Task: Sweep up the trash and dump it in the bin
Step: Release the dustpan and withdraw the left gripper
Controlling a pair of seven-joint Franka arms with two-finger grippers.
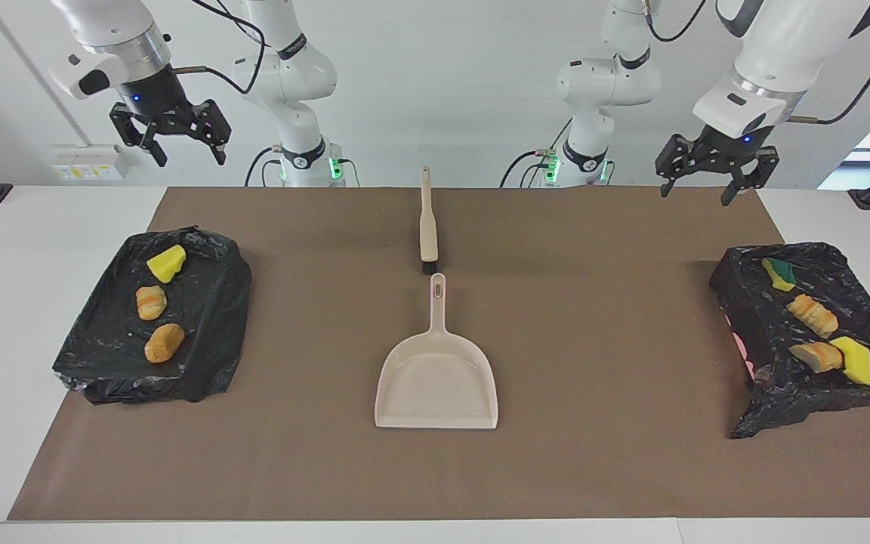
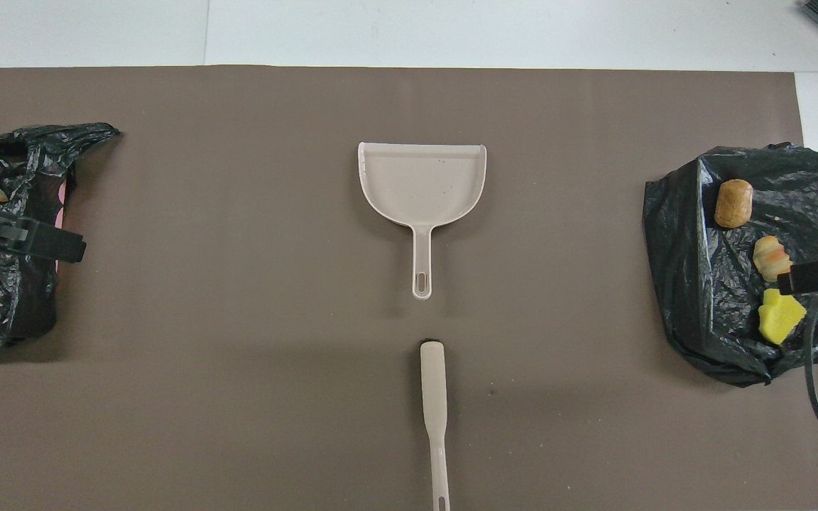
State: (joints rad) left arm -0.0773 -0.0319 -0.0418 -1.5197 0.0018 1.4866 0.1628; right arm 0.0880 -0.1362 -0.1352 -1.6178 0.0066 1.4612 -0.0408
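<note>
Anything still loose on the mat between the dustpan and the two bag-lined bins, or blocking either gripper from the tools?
Nothing visible. All seven trash pieces already lie in the bag-lined bins. The mat holds only the dustpan and brush. The left gripper and right gripper hang open, raised over their table ends.

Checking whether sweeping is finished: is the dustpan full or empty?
Empty. The dustpan shows only its bare beige floor in both views; it lies flat on the mat.

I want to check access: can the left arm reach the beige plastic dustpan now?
Probably yes: the left gripper hangs open and empty, and only the brush lies near the beige plastic dustpan on the brown mat.
</note>
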